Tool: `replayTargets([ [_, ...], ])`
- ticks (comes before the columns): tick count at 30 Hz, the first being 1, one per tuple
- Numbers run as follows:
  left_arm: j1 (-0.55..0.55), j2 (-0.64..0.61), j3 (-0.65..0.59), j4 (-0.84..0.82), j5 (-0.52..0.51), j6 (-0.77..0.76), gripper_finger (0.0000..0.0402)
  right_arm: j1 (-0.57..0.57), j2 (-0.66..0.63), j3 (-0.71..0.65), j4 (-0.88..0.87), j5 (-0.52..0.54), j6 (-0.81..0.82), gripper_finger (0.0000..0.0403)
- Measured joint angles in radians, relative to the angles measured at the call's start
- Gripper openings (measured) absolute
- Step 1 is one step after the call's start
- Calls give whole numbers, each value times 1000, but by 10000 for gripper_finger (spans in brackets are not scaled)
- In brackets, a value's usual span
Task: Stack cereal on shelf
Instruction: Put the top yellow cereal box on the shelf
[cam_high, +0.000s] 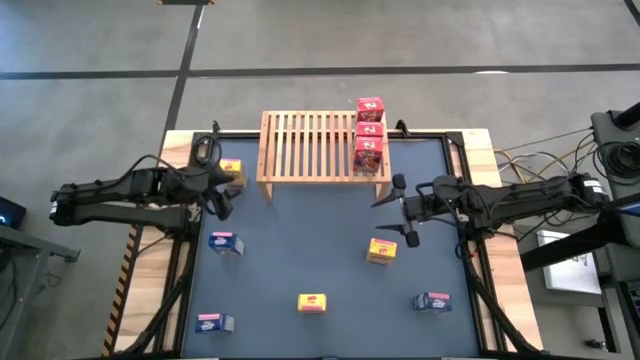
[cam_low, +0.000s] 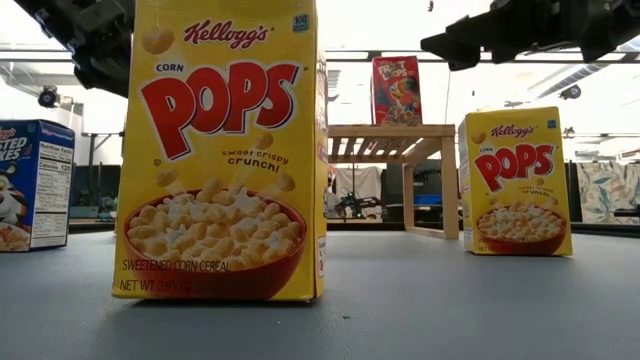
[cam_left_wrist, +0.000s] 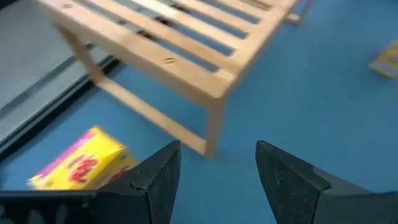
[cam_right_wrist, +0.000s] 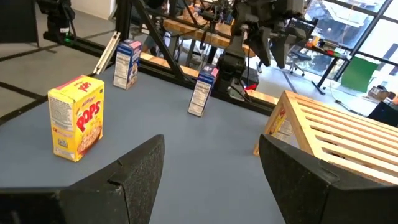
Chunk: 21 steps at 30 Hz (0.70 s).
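Only the high view shows three red boxes (cam_high: 369, 132) on the shelf (cam_high: 320, 146); wrist views show both grippers (cam_left_wrist: 217, 180) (cam_right_wrist: 211, 180) apart, empty.

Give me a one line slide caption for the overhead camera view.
Three red cereal boxes line the shelf; six yellow and blue boxes remain on the table, both end effectors empty.

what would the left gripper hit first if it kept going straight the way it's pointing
Probably the shelf: the open left gripper points at its corner leg, with bare table between. The yellow cereal box lies off to one side. Depth is hard to judge.
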Motion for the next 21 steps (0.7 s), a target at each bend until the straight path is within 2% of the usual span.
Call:
replayTargets([
  [3, -1, 16, 0, 46, 96, 6, 191, 0, 14, 0, 2, 1, -1, 251],
  [8, -3, 81, 39, 53, 195, 7, 181, 0, 28, 0, 18, 1, 0, 251],
  [15, -38, 221, 166, 15, 193, -17, 148, -1, 19, 3, -16, 1, -2, 251],
  [21, -61, 302, 251, -62, 193, -14, 143, 0, 21, 19, -79, 1, -4, 251],
])
